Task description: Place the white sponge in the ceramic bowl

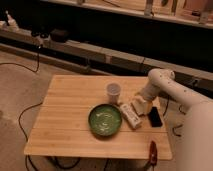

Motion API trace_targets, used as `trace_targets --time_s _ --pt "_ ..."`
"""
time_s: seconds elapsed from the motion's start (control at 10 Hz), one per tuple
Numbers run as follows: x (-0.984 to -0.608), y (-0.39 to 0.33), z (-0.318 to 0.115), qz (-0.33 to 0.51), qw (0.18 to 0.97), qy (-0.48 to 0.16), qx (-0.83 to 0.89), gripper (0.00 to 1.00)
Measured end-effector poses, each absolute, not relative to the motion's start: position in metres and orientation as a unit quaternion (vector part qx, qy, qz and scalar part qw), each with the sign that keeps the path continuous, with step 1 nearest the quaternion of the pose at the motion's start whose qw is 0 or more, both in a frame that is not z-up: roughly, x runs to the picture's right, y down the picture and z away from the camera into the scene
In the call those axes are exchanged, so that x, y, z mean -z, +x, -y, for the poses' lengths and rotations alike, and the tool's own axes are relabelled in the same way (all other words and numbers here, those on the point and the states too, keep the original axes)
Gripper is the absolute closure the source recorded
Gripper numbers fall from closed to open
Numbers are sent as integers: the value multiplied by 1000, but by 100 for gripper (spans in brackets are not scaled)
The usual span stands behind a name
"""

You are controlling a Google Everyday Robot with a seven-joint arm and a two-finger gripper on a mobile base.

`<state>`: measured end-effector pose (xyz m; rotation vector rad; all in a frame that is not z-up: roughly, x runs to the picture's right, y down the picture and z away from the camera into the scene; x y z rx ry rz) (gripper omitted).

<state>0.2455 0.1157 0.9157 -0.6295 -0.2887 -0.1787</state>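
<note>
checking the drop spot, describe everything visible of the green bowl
The ceramic bowl is round, shallow, glossy green with a darker rim and pale reflections inside, holding nothing. It sits upright on the wooden table, in front of the pale cup. A white bar lies close by its right rim. The gripper is beyond the bar, apart from the bowl.

The round, shallow, glossy green ceramic bowl [105,120] with a darker rim sits upright on the wooden tabletop [70,100], near its middle. The small cream-white rectangular sponge [139,107] lies at the bowl's 2 o'clock, apart from it, just beneath the end effector [143,101].
</note>
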Motion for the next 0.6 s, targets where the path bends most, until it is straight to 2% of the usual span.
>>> trace_targets --time_s 0.1,0.6 --pt "-917 245 -120 141 936 -310 87 24" --pt "-912 220 -126 181 929 -302 114 73"
